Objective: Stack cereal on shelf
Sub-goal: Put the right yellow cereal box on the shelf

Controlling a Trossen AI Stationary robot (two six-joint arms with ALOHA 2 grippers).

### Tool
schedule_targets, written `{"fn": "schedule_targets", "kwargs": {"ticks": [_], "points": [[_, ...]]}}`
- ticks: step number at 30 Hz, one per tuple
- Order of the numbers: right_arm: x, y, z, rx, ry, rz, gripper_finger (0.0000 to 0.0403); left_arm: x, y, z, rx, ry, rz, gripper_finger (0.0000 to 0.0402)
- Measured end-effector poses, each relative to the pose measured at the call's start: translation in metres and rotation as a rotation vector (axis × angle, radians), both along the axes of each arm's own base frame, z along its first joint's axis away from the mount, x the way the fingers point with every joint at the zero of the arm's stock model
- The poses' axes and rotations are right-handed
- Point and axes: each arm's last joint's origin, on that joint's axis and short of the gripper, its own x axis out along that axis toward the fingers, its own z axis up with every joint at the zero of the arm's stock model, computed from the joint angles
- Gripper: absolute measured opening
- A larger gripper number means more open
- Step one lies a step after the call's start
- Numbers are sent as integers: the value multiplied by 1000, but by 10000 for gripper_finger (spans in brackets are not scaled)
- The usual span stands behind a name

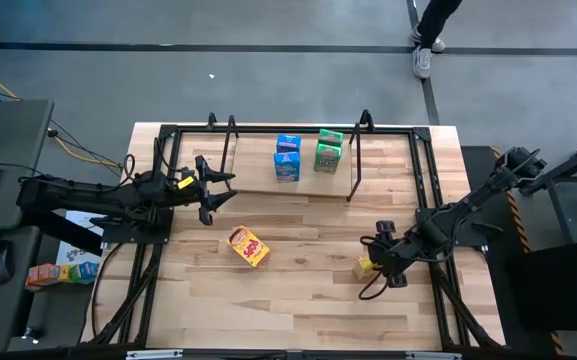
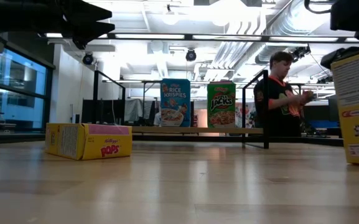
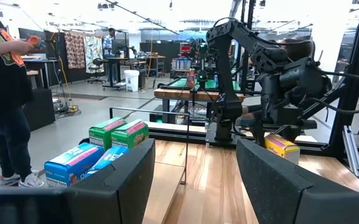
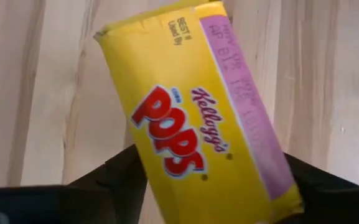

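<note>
Right end effector [image 4: 213, 186] grips a yellow Pops box [image 4: 198, 118] above the table [image 1: 298, 300]; left end effector [image 1: 218, 192] hovers, fingers spread wide.

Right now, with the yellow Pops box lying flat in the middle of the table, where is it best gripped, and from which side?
Take the yellow Pops box across its two long narrow sides, near the middle, coming from straight above. It lies flat on a broad face on the table, skewed, so the pincer probably must turn to match that diagonal.
</note>
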Motion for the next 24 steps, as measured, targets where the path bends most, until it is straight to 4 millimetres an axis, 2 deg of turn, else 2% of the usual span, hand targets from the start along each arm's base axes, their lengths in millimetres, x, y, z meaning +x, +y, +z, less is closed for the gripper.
{"fn": "schedule_targets", "kwargs": {"ticks": [11, 14, 19, 24], "points": [[10, 7, 6, 65, -118, 40, 84, 0, 0, 0, 0, 0, 0, 218], [17, 11, 12, 61, -236, 65, 73, 0, 0, 0, 0, -1, 0, 218], [34, 10, 28, -85, -520, 8, 82, 0, 0, 3, 1, -29, 3, 218], [64, 1, 40, -164, -746, -51, 82, -2, 0, 6, 1, -54, 3, 218]]}}
